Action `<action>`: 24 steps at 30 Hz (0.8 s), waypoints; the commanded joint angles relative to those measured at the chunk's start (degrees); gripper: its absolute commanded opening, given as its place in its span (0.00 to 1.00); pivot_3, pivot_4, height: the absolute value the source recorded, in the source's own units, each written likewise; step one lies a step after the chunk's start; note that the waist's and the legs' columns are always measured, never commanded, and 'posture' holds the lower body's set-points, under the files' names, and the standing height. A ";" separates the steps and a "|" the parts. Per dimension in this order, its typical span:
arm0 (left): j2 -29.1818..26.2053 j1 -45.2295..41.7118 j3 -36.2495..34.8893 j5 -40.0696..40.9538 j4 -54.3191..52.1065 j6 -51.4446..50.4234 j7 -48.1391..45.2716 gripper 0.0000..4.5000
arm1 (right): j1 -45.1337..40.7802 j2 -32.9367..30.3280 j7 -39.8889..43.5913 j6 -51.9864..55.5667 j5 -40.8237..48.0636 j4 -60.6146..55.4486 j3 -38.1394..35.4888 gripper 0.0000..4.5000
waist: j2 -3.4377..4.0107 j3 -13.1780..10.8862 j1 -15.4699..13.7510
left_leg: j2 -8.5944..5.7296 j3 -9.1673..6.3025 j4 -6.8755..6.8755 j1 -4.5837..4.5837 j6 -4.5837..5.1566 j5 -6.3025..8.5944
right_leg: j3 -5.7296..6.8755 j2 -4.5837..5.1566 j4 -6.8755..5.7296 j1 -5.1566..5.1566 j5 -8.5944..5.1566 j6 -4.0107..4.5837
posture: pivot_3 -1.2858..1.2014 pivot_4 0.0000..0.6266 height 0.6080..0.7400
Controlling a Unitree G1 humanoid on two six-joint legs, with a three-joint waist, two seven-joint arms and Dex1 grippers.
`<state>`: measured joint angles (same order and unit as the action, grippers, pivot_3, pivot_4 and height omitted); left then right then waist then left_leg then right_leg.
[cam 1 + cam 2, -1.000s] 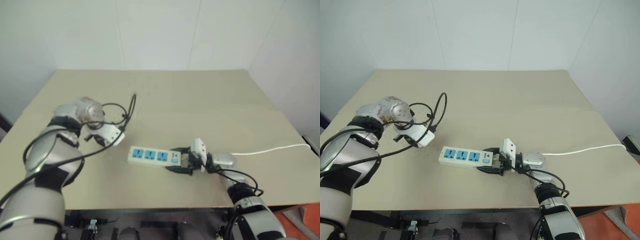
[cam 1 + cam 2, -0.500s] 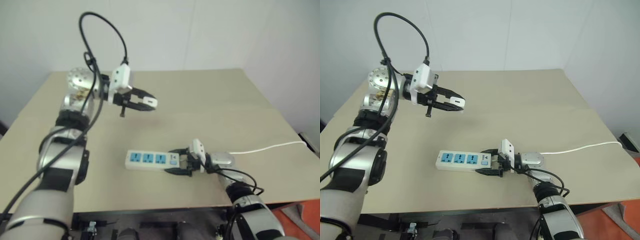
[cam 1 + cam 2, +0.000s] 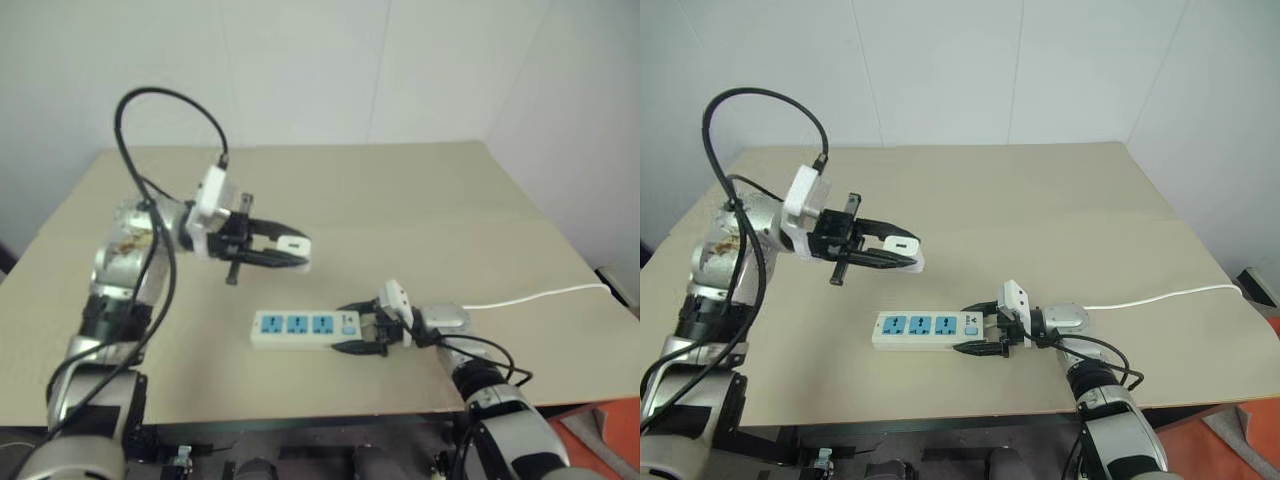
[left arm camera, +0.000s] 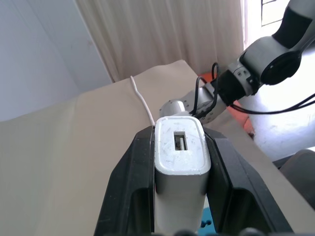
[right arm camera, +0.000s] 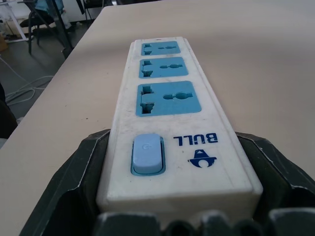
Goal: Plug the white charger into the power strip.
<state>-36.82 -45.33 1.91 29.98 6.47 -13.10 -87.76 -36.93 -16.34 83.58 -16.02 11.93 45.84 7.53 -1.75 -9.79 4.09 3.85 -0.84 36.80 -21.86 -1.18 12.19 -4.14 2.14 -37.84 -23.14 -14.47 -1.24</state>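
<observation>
The white charger hangs in the air above the table, beyond the power strip. My left gripper is shut on it and points to the right. In the left wrist view the charger sits clamped between both black fingers, its port face outward. The power strip lies flat on the tan table with three blue socket faces up. My right gripper is shut on its switch end; the right wrist view shows the strip between the two fingers.
The strip's thin white cord runs right toward the table's right edge. A black cable loop arches over my left arm. The table's front edge lies just below the strip. White walls stand behind the table.
My left gripper rose from the table at the left with the charger, swung to point right, then came down closer to the strip. The right gripper kept hold of the strip.
</observation>
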 commanded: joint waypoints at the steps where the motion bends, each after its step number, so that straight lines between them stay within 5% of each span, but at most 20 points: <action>1: -0.13 1.96 -1.16 1.60 -4.29 -0.66 1.18 0.23 | 0.37 0.68 1.65 -0.28 -1.55 1.61 1.75 0.76 | 0.00 0.00 0.01 | 0.00 0.00 0.00 0.00 0.00 0.00 | 0.00 0.00 0.01 0.01 0.00 0.00 | 0.52 0.24 1.00; 24: 6.95 7.32 4.19 -0.23 -3.69 -7.51 8.77 0.23 | 0.17 1.00 0.26 -1.85 -1.64 2.65 1.39 0.76 | -0.01 0.02 0.11 | 0.00 0.00 -0.02 0.06 0.00 0.00 | -0.01 -0.01 0.05 0.05 0.00 0.00 | 0.52 0.24 1.00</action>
<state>-30.11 -37.86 6.12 29.36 3.22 -19.84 -79.64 -37.56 -16.05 83.68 -17.93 11.84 47.50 7.74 -1.76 -9.77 4.21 3.85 -0.84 36.78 -21.81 -1.18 12.19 -4.16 2.13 -37.79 -23.09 -14.46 -1.23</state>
